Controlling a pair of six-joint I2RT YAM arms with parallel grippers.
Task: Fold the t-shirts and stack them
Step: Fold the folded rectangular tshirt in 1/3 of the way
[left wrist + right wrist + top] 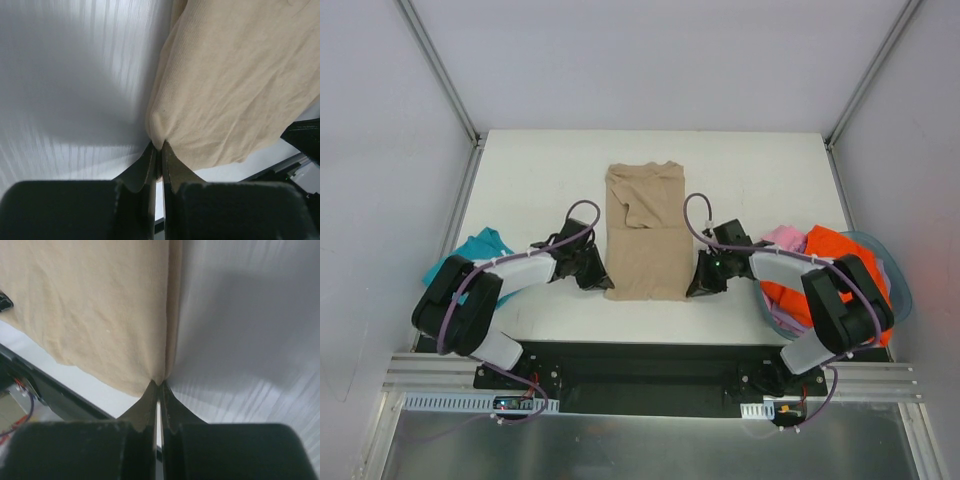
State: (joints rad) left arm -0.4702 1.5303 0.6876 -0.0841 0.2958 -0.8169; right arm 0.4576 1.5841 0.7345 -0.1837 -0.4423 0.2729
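Observation:
The tan t-shirt (pixel 646 235) lies folded into a long strip in the middle of the white table (pixel 540 170). My left gripper (pixel 606 284) is shut on its near left corner; the pinched cloth (pixel 160 125) shows at the fingertips (pixel 152 150) in the left wrist view. My right gripper (pixel 692 289) is shut on its near right corner (pixel 159 375). A teal t-shirt (pixel 480 250) lies at the left edge under my left arm. Orange (pixel 830 262), pink (pixel 784 238) and lavender shirts are piled at the right.
The round blue-grey basket (pixel 895 270) at the right edge holds the pile of shirts, under my right arm. Grey walls enclose the table on three sides. The black base rail (pixel 640 365) runs along the near edge.

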